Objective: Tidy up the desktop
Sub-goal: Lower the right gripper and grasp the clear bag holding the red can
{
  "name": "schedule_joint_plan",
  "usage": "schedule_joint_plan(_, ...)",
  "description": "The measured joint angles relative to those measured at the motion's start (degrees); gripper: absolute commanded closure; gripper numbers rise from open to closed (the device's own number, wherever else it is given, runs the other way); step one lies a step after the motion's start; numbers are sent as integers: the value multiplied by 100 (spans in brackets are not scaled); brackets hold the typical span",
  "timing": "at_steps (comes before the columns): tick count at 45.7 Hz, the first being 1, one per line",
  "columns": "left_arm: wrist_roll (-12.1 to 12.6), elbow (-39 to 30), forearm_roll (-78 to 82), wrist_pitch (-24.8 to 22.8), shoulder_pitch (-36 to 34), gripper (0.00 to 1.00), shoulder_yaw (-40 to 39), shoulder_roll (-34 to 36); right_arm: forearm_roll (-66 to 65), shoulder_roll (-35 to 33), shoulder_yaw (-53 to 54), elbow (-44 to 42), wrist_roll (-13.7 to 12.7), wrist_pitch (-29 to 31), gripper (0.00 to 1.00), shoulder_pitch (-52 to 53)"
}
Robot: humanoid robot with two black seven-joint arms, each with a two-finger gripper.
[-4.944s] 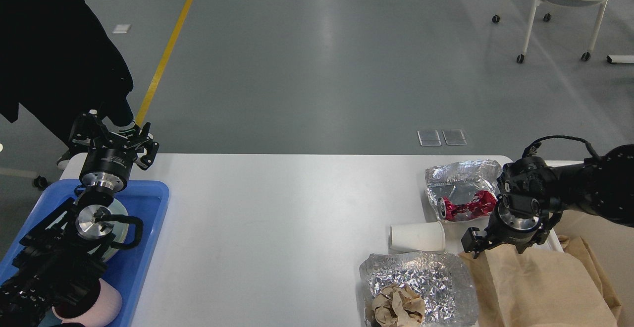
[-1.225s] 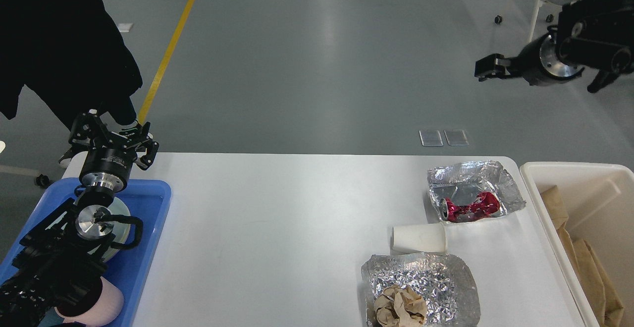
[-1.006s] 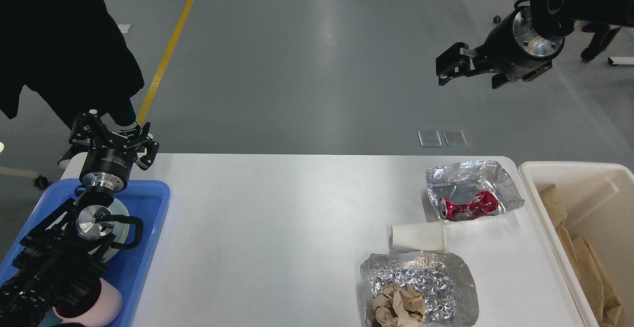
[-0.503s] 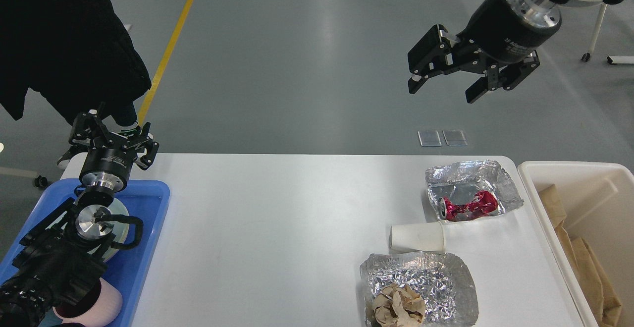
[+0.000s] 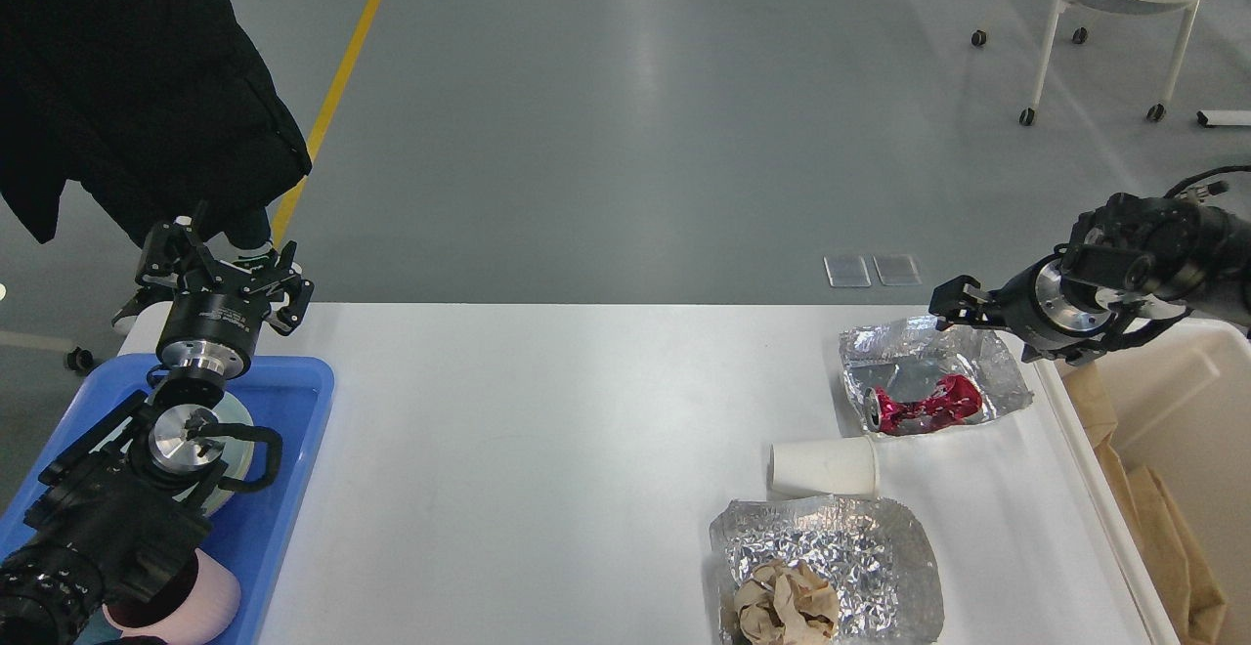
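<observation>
The white desktop (image 5: 547, 450) holds litter on its right side. A crushed red can (image 5: 924, 407) lies on a crumpled foil sheet (image 5: 987, 371). A white paper cup (image 5: 821, 467) lies on its side in front of it. A ball of brown paper (image 5: 782, 602) sits on a second foil sheet (image 5: 860, 547) at the front edge. My right gripper (image 5: 958, 305) hovers over the far edge of the can's foil, seen side-on and holding nothing. My left gripper (image 5: 223, 264) is open and empty above the table's far left corner.
A cream-white bin (image 5: 1197, 371) stands off the right edge with a brown paper bag (image 5: 1163, 528) in it. A blue tray (image 5: 293, 430) at the left holds a white plate and a pink cup (image 5: 210, 601). A person in black (image 5: 127, 88) stands at the far left.
The brown paper bag went from the table's right front into the bin. My right arm rose high, swung left, then came down over the can's foil. The left arm stayed still.
</observation>
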Motion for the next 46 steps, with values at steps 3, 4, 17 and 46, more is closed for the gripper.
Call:
schedule_joint_plan(3, 0, 0, 0, 0, 0, 3, 0, 0, 206, -111, 30, -108, 0, -140, 4, -274)
schedule_joint_plan(4, 0, 0, 0, 0, 0, 3, 0, 0, 285, -136, 36, -145, 2, -174, 4, -359)
schedule_joint_plan(17, 0, 0, 0, 0, 0, 3, 0, 0, 1077, -241, 152, -614, 2, -494, 6, -1170)
schedule_joint_plan(46, 0, 0, 0, 0, 0, 3, 0, 0, 1145, -33, 809, -849, -12, -1178, 55, -2002)
